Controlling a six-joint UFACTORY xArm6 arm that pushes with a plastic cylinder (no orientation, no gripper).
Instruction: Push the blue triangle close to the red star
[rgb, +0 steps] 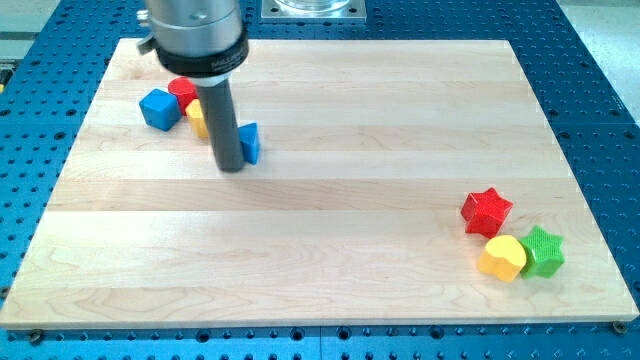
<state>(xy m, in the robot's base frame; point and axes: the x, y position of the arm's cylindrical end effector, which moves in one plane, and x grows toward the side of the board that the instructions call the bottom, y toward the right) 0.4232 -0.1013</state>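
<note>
The blue triangle (250, 142) lies on the wooden board at the view's upper left, partly hidden by my rod. My tip (231, 167) rests on the board just to the left of the triangle, touching or nearly touching its left side. The red star (486, 211) lies far off at the view's lower right.
A blue cube (159, 108), a red block (182, 91) and a yellow block (197, 119), partly hidden by the rod, cluster left of my tip. A yellow block (502, 258) and a green star (542, 250) lie just below the red star, near the board's (330, 250) lower right edge.
</note>
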